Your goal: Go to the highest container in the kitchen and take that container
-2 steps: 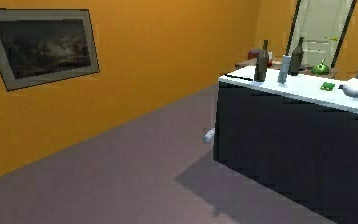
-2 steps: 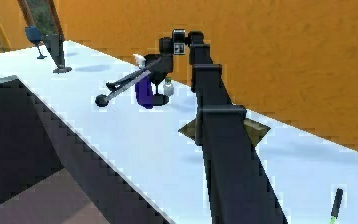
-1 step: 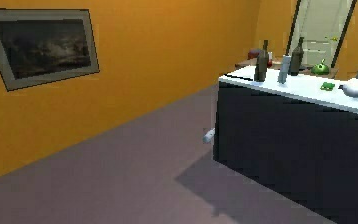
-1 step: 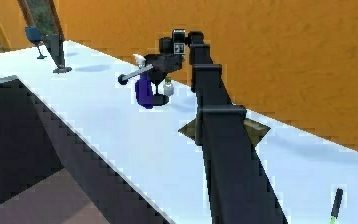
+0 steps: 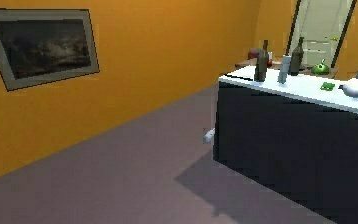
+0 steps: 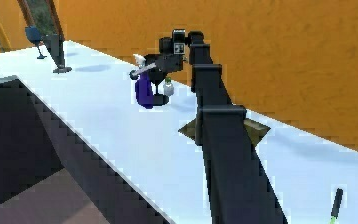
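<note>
In the arm side view the dark arm [image 6: 222,130] rises from the bottom edge across the white countertop [image 6: 97,110]. At its far end is my gripper [image 6: 145,74], left of the two white marker squares. A small purple container-like thing [image 6: 147,93] sits right at the gripper's end, with the countertop behind it. I cannot tell whether the gripper holds it or whether it rests on the counter. In the forward view the same dark-fronted counter [image 5: 287,140] with its white top stands at the right.
A dark bottle [image 6: 47,35] and a stemmed glass [image 6: 32,38] stand on the counter's far left. A brown flat item [image 6: 255,130] lies beside the arm, a thin dark utensil [image 6: 337,205] at bottom right. Bottles [image 5: 262,62], a green item [image 5: 321,68] and a white teapot [image 5: 355,88] top the counter; a framed picture [image 5: 45,45] hangs on the orange wall.
</note>
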Motion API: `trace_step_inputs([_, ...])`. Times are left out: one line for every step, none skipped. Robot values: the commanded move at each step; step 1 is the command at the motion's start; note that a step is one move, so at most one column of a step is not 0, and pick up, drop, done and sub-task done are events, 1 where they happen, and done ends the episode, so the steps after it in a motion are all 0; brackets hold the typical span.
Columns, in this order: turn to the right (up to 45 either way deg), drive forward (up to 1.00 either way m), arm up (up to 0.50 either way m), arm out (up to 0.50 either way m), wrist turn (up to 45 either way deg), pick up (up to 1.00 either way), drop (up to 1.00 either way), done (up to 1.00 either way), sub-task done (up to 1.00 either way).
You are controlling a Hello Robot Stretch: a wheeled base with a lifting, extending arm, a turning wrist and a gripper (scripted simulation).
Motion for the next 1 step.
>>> trace_step_inputs([0.0,0.00,0.00,0.00,0.0,1.00,0.00,0.00,0.00])
